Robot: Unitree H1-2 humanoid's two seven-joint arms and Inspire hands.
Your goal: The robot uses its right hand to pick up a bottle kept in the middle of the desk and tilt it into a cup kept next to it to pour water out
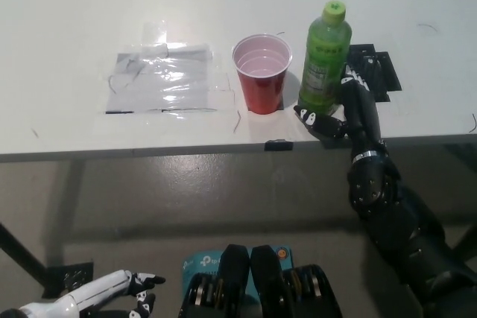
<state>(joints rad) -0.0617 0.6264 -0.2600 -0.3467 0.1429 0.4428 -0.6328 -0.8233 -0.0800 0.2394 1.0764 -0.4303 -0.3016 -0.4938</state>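
Right hand [333, 119] at the bottle's base; we cannot tell whether its fingers grip.
We judge the grasp step in hand; green bottle [323, 59] stands just beside red cup [261, 72]; next, a firm hold, lift, tilt cupward; left hand [119, 293] rests low, fingers apart.

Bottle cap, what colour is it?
Bright lime green, like the bottle; the cap shows in the head view.

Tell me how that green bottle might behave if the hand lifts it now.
The green bottle is tall and narrow, so it probably tips easily. The right hand sits low at its base, so it may wobble. Its smooth label looks slippery.
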